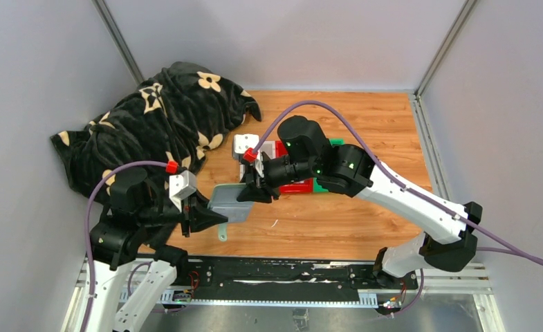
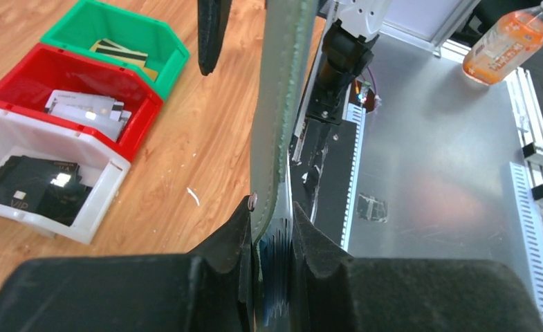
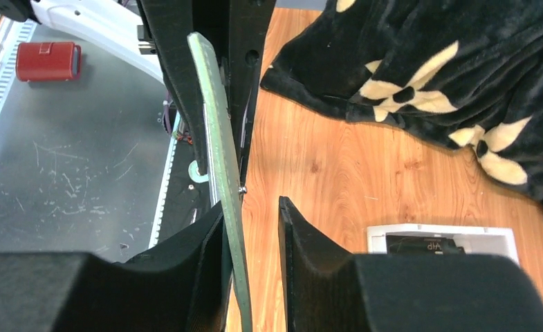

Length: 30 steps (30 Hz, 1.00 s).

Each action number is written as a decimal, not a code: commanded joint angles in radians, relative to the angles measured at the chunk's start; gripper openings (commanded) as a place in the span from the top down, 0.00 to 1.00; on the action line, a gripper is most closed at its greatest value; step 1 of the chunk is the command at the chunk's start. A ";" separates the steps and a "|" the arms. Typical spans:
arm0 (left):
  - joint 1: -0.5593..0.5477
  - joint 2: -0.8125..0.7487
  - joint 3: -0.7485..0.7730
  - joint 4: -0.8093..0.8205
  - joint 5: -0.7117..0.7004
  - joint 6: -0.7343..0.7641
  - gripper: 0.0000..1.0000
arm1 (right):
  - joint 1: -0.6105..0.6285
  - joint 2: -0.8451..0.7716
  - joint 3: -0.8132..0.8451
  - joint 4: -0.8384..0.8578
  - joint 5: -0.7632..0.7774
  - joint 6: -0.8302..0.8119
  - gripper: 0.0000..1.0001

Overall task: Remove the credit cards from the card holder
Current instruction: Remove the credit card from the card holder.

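Hanging above the desk [image 1: 337,221], the card holder [image 1: 230,200] sits between the left tool [image 1: 212,217] and the right tool [image 1: 253,192], near-left of the trays [image 1: 297,188]. From the left wrist, the left tool pinches the holder's edge tight, and credit cards [image 2: 81,105] lie in the trays at left. From the right wrist, the right tool's jaws stand apart, with the holder between them touching only one finger.

The holder [image 1: 230,202] is a flat sage grey-green wallet, held up on edge off the table [image 1: 365,214], with one end pinched in the left gripper [image 2: 272,218]. Its small tab [image 1: 222,234] hangs below. Black cards [image 2: 37,187] lie in the white tray [image 2: 97,207], silvery-white cards [image 2: 88,109] in the red tray [image 2: 138,128], and gold-yellow cards [image 2: 124,54] in the green tray [image 2: 168,61].
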 commanded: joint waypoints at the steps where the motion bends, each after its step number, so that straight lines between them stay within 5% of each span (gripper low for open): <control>1: -0.002 -0.007 0.042 -0.062 0.050 0.098 0.91 | 0.019 0.042 0.111 -0.148 -0.072 -0.090 0.69; 7: -0.002 -0.009 0.047 -0.062 0.031 0.124 0.88 | 0.039 0.072 0.125 -0.183 -0.113 -0.092 1.00; 12: -0.002 -0.004 0.067 -0.071 -0.016 0.143 0.26 | 0.037 0.042 0.111 -0.094 -0.085 -0.029 1.00; 15: -0.002 -0.025 0.070 -0.047 -0.055 0.141 0.06 | 0.030 -0.046 0.001 0.134 -0.056 0.079 1.00; 21: -0.002 -0.155 -0.008 0.266 -0.263 -0.079 0.07 | 0.013 -0.245 -0.303 0.681 0.051 0.413 1.00; 30: -0.002 -0.158 -0.054 0.658 -0.182 -0.518 0.07 | 0.013 -0.348 -0.524 0.968 0.172 0.545 1.00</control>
